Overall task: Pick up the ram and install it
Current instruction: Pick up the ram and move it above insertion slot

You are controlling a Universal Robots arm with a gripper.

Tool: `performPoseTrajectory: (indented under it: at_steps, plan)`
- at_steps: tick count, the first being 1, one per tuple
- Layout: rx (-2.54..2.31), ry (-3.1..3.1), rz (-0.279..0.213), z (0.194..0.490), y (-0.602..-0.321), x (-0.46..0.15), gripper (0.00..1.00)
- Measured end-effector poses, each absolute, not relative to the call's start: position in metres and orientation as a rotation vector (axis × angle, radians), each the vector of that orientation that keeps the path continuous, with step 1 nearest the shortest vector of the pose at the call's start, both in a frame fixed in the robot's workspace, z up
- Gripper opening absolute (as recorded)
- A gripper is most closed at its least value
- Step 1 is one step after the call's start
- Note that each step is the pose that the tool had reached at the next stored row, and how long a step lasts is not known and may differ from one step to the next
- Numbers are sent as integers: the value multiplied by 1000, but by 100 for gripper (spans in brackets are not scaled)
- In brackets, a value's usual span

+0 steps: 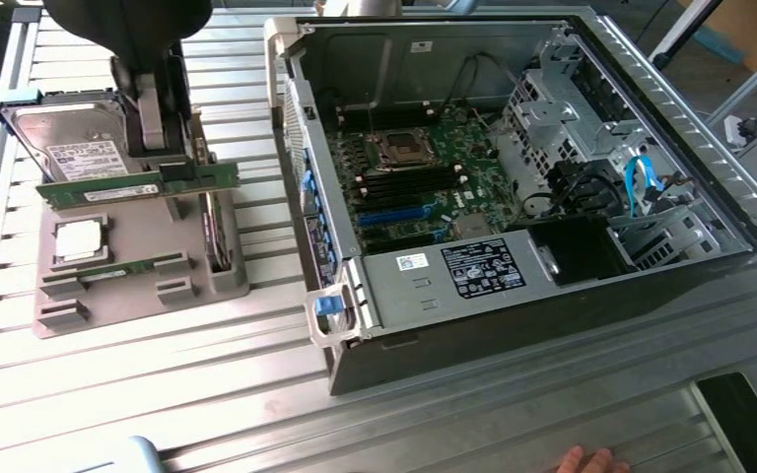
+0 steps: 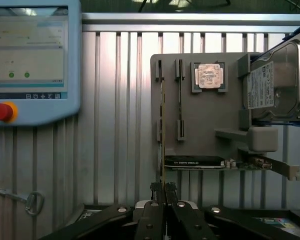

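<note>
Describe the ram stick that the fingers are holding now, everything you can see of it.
The ram is a long, narrow, thin green circuit board with a pale label on its face. It stands on its long edge, roughly level. The fingers are shut on it nearer to one end, pinching its two flat faces; from the wrist view it shows edge-on as a thin strip. It hangs above the gray holder, in front of the hard drive, apparently touching neither.

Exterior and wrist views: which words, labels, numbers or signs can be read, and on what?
Nothing can be read clearly.
ram: sticker too small.
hard drive: label print too small.
power supply: black label blurred.
pendant screen: blurred.
processor: markings too small.
white sticker on the case wall: unreadable.
</note>
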State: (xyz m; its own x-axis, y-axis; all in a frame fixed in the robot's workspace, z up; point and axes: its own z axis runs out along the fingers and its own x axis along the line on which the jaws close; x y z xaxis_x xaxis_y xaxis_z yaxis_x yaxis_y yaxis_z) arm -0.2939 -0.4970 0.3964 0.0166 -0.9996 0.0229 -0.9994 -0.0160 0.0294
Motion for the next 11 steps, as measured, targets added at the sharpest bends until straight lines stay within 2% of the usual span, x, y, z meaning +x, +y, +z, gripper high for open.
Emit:
performPoseTrajectory:
  at_steps: [11]
  plan:
    - [2213, -2177, -7, 396, -498, -278, 12]
